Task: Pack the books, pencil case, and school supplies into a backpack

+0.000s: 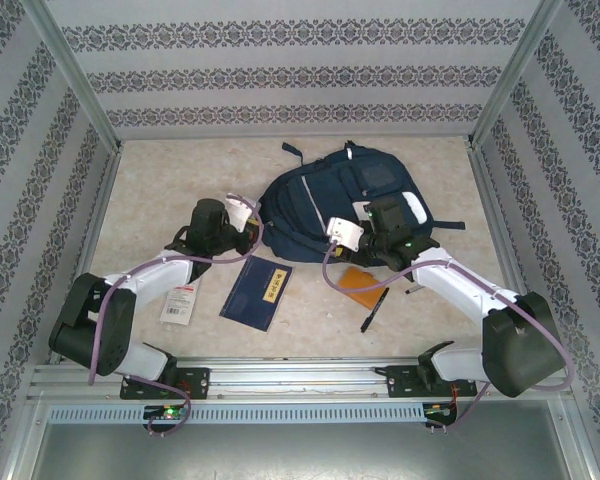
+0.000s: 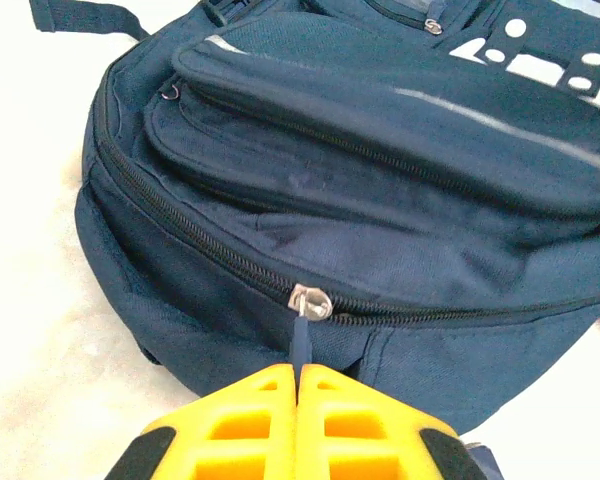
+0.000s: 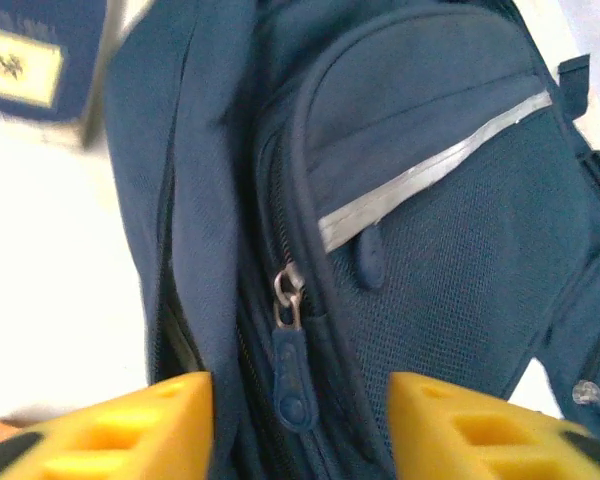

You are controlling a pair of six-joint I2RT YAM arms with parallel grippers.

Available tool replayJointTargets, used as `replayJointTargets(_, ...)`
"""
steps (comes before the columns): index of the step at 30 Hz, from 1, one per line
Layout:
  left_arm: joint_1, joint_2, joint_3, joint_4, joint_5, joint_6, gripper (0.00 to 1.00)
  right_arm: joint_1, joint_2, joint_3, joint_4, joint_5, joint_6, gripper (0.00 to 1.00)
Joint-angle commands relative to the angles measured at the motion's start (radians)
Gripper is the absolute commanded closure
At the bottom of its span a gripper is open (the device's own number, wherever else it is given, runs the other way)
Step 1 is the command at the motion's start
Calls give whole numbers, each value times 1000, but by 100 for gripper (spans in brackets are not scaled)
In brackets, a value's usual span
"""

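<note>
The backpack (image 1: 345,205) lies far-centre on the counter (image 1: 160,190), likely soft and floppy, best worked by its zipper pulls. The left claw (image 2: 297,375) pinches one zipper pull (image 2: 300,338); the right claw (image 3: 300,392) stands apart astride another.

The backpack (image 1: 340,195) is lying toward the back of the table (image 1: 160,180), right of centre. Before it the booklet (image 1: 256,292) is sitting, with the packet (image 1: 179,301) lying to its left (close by the left arm) and a small card (image 1: 360,279) to its right, the pen (image 1: 374,309) just beside that. The left gripper (image 2: 297,372) is pinching a zipper pull (image 2: 300,340) at the backpack's left edge. The right gripper (image 3: 302,395) is hanging over its near side.
</note>
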Motion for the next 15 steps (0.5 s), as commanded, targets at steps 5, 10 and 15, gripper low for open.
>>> replayJointTargets(5,1,-50,-2,-63,140,-54,100,110,13,50,122,-313,248,36)
replayJointTargets(10,-29,-65,-19,-18,193,-56,100,193,198,133,280,-82,351,30)
replayJointTargets(15,-30,-96,-24,-52,140,-21,100,201,351,212,264,-12,294,46)
